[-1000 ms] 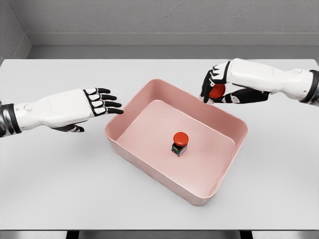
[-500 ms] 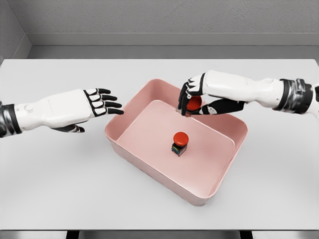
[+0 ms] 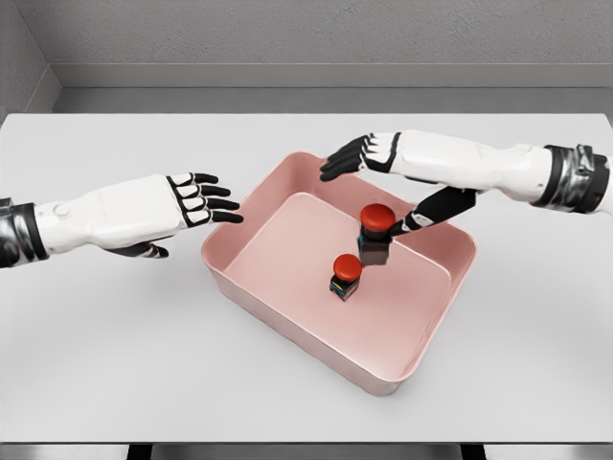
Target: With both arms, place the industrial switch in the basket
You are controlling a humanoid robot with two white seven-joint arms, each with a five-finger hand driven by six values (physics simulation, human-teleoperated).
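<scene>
Red-capped and dark-bodied, one industrial switch sits upright inside the pink basket, toward the back half, just behind and right of a second switch of the same kind that stands near the middle of the basket floor. Whether the rear switch rests on the floor or is just above it cannot be told. Both lie within the basket walls, apart from the rim.

Above the rear switch, the right hand reaches in from the right with its fingers spread flat over the basket's back edge and gripping nothing; its thumb points down toward the switch, close beside the red cap but not clearly touching it.

On the other side, the left hand hovers over the grey table, fingers extended and holding nothing, fingertips near the basket's left corner without contact.
</scene>
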